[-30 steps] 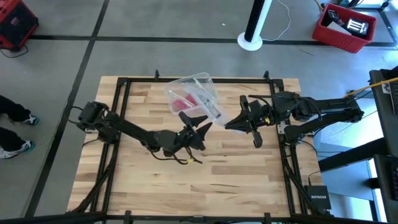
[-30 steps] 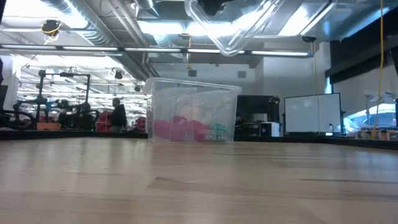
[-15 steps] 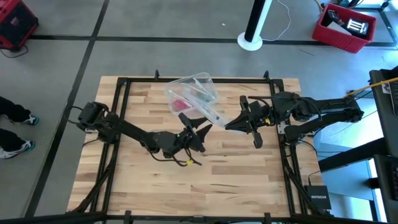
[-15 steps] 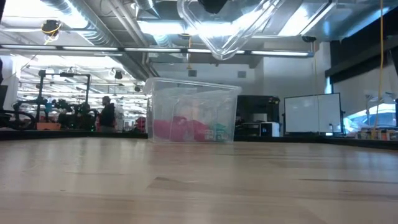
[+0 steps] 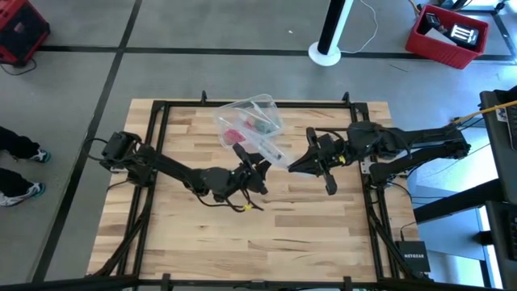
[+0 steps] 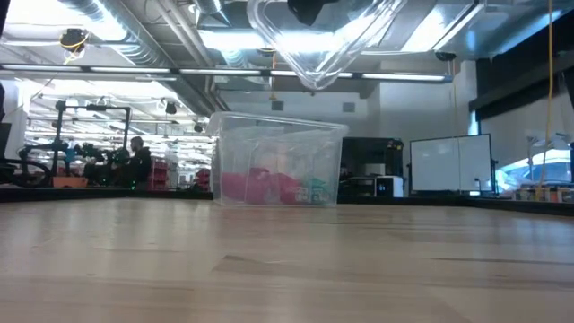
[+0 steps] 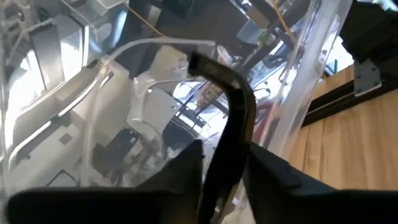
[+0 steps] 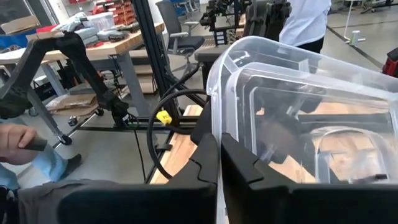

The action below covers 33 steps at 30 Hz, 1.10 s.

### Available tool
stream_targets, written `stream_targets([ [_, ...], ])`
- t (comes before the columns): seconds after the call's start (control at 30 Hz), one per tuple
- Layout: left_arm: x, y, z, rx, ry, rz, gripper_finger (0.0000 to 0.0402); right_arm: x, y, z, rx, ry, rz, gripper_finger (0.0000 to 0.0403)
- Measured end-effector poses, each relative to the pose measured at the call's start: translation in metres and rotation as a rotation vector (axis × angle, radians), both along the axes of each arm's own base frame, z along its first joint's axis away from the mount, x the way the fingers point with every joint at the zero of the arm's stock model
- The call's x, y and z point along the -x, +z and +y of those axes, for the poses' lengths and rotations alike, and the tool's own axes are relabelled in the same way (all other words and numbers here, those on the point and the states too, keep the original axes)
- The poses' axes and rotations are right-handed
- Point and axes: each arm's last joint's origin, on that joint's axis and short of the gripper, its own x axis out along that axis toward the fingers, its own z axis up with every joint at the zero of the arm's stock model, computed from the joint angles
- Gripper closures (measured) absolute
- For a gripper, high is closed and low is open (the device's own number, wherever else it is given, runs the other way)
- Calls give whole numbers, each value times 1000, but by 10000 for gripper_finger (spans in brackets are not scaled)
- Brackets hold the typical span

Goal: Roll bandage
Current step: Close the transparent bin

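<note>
A clear plastic lid (image 5: pixel 271 149) hangs in the air between my two grippers, high above the table in the low view (image 6: pixel 314 49). My right gripper (image 5: pixel 292 164) is shut on it. My left gripper (image 5: pixel 252 159) is open, its fingers on either side of the lid's other end (image 7: pixel 124 93); I cannot tell whether they touch it. Behind the lid a clear box (image 5: pixel 246 121) stands on its base on the table. The bandage is hidden; only pink and green contents (image 6: pixel 269 187) show through the box's wall. My right gripper pinches the lid's rim (image 8: pixel 214 134) between its two fingers. The fingers come in about level from the table's right. The lid is lifted clear of the table and tilted, reaching from the fingers toward my left gripper.
A black frame (image 5: pixel 153 145) runs round the tabletop. Bare wood (image 5: pixel 266 234) lies in front of both arms. A person's hand (image 8: pixel 15 143) shows in the right wrist view, a person's feet (image 5: pixel 20 174) off the table's left, and a person (image 6: pixel 136 161) in the room behind.
My left gripper's fingers have come closer together around the lid's end. The lid has shifted a little toward the table's left and stays clear of the table. The person in the room behind has walked to the left.
</note>
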Motion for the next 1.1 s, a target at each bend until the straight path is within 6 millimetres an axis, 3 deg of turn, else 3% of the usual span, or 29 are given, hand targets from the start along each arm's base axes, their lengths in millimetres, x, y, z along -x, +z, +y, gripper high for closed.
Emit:
stream_targets([
  [0.13,-1,-2,1,-13,-17,21,358,-6,-2,1,-4,7,-4,397],
  [0.33,-1,-2,-1,8,-25,2,358,-8,-2,1,-2,3,-13,372],
  [0.53,2,0,-5,34,11,-16,358,-3,2,-1,47,-33,-43,294],
  [0.67,9,8,-8,47,42,-32,358,11,10,-5,103,-96,-85,240],
  [0.87,32,35,-6,137,24,-69,358,46,15,-21,316,-375,-29,195],
  [1.1,73,93,42,478,-19,-20,358,61,0,-50,436,-529,181,193],
])
